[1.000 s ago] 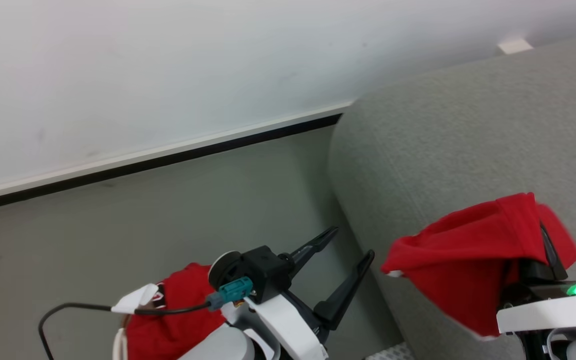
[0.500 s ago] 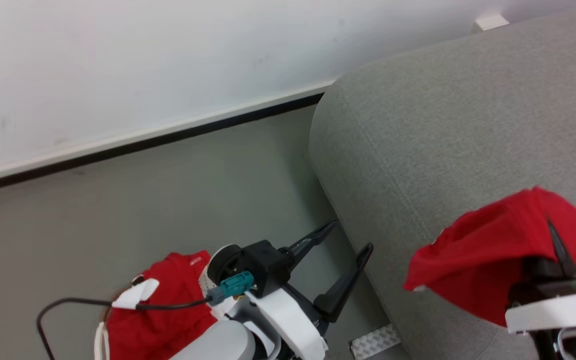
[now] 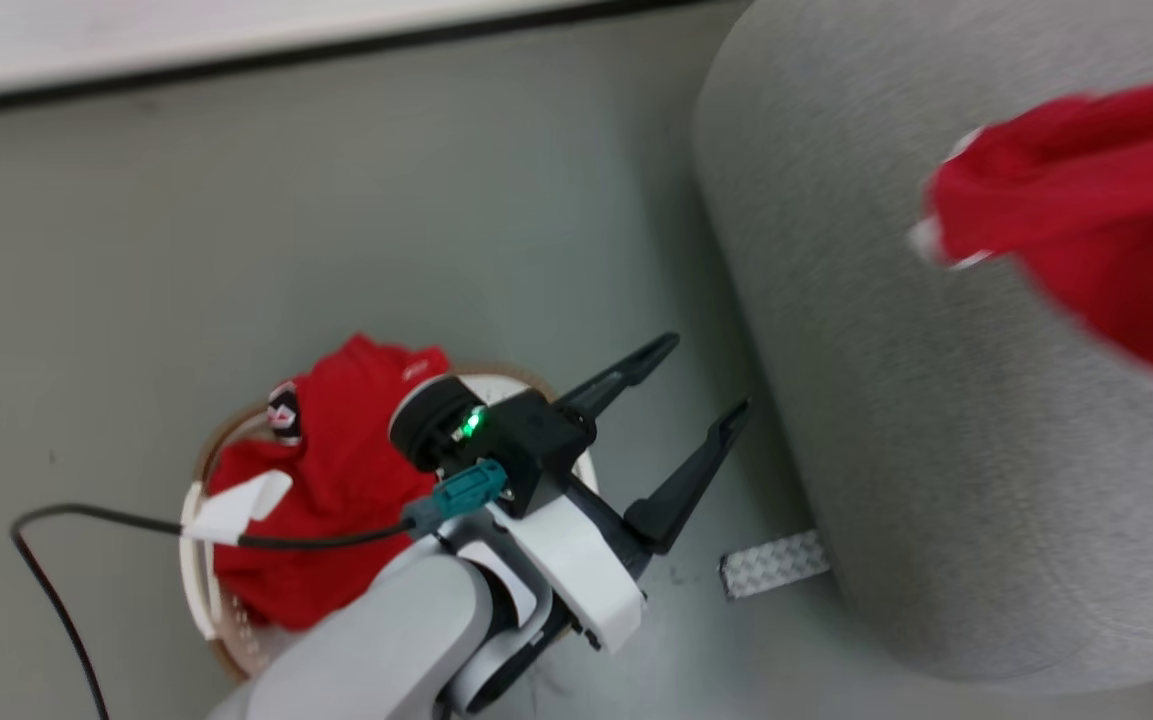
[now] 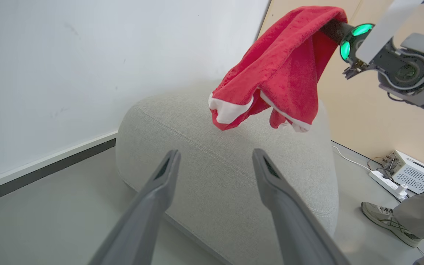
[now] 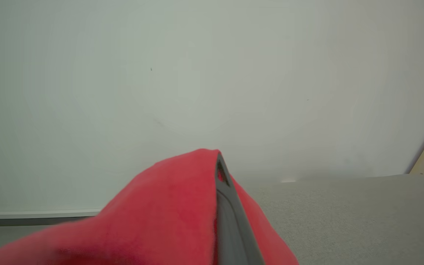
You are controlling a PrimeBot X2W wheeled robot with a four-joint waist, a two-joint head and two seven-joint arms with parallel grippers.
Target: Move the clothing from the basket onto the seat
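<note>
Entry: right gripper [image 5: 220, 165], pinched tight on a red piece [image 4: 281, 66] draped over its fingers; the seat [image 3: 886, 450] lies below it, and the cloth appears clear of it. Entry: left gripper [image 3: 706, 378], jaws wide, empty; seat ahead of its tips, basket [image 3: 198, 560] behind and beneath its wrist, more clothing [image 3: 336, 500] heaped inside. Handling: carry the piece over the seat's middle, lower until the cloth rests, then release and lift straight up, so the fingers cannot drag it off the rounded edge.
</note>
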